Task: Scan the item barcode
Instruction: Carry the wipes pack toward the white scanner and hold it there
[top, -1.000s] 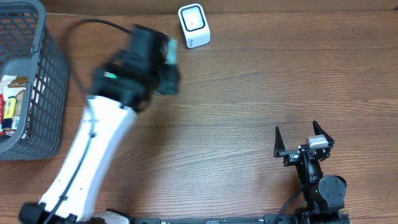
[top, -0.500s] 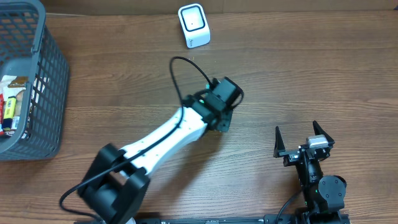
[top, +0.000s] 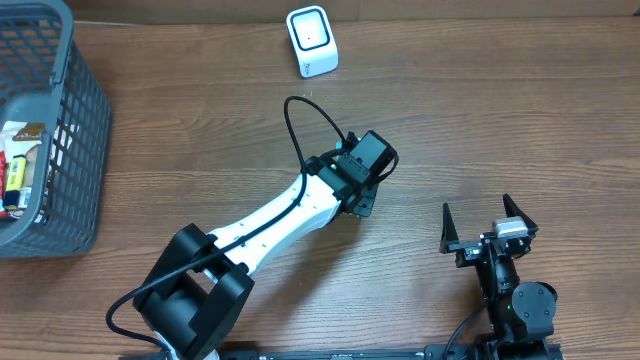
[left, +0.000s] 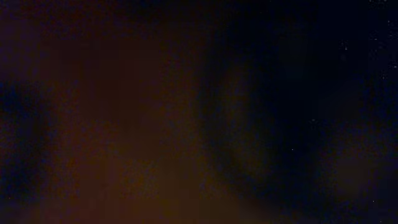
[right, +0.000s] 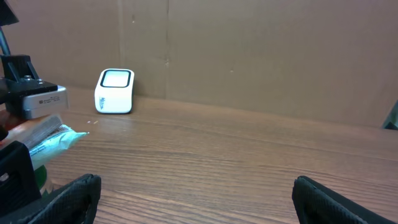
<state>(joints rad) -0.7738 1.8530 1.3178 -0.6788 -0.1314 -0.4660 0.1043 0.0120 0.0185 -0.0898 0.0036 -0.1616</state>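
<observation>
My left gripper (top: 362, 198) is low over the middle of the table, its wrist camera pointing down, and the left wrist view is almost black. In the right wrist view a pale teal and white packet, the item (right: 56, 138), sticks out from the left gripper's black jaws at the far left, so that gripper is shut on it. From overhead the item is hidden under the gripper. The white barcode scanner (top: 312, 41) stands at the table's back edge, also seen as a white scanner (right: 114, 91) from the right wrist. My right gripper (top: 477, 225) rests open and empty near the front right.
A grey mesh basket (top: 75, 150) holding several packaged goods (top: 18, 165) stands at the far left. A black cable (top: 300, 115) loops above the left arm. A cardboard wall (right: 261, 50) closes the back of the table.
The left arm has swung with the item from the back, near the scanner, down to the table's middle, then edged slightly right. The right arm has not moved.
</observation>
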